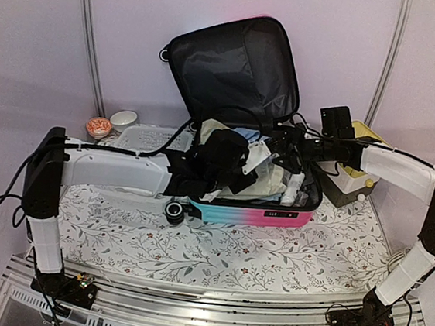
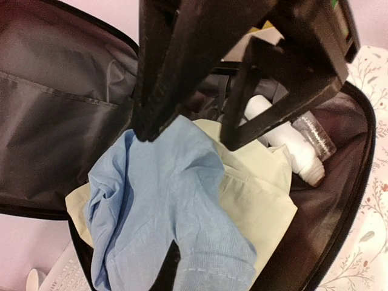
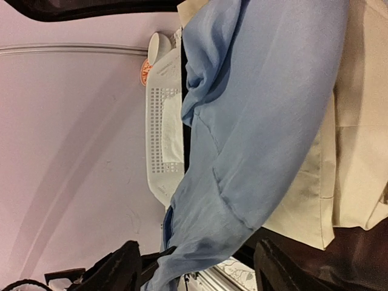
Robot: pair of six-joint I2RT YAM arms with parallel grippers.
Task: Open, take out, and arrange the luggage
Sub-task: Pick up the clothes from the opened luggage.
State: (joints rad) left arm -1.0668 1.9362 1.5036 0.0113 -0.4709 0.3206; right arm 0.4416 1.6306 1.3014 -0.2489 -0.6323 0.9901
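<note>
Taking-out step in hand: luggage (image 1: 251, 212) open, lid up, mid-worktop (image 1: 192, 254) toward far edge. Left hand (image 2: 189, 140) fingers closed on blue garment (image 2: 157, 206) inside shell. Right hand (image 3: 199, 245) fingers apart, blue cloth between fingers. Next, likely: close on cloth, lift clear of shell.
</note>
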